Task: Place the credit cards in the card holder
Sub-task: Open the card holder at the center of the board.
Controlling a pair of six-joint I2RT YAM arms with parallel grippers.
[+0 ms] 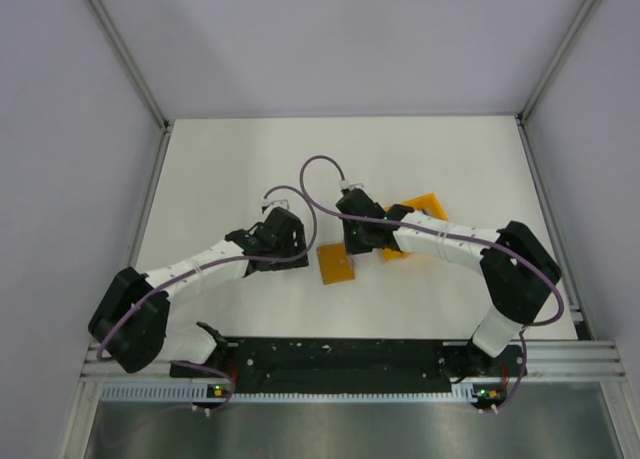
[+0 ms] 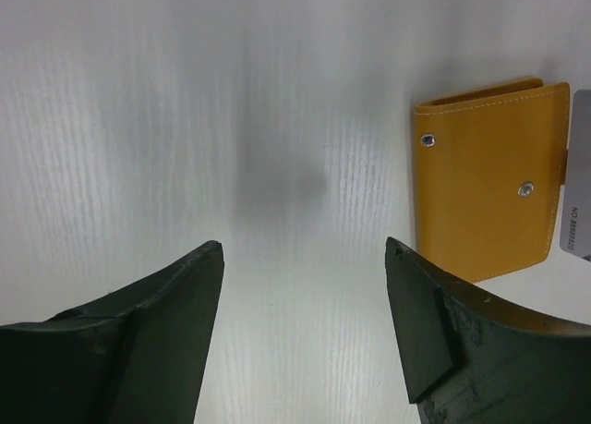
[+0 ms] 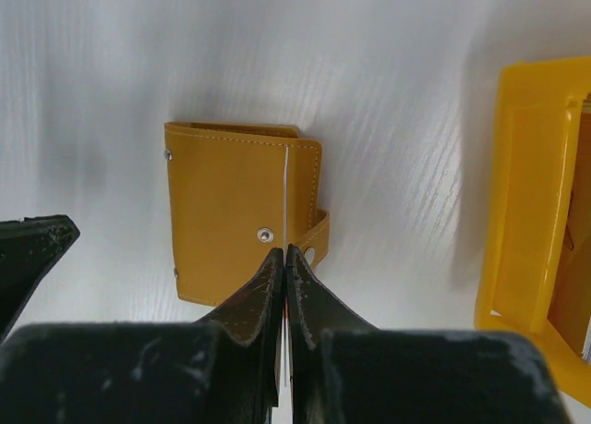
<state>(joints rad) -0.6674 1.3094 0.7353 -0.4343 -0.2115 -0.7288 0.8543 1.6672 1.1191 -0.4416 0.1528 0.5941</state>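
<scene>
Mustard card holder [image 3: 231,216] is laid flat; white credit card [image 3: 286,193] (a thin edge, unseen from above) is clamped by right gripper [image 3: 285,253]; left gripper [image 2: 303,248] is spread apart.

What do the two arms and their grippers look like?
The left arm and right arm have white links, bulky black joints and a thin purple cable looping alongside. The left gripper and right gripper have matt black, tapered, scuffed fingers.
</scene>
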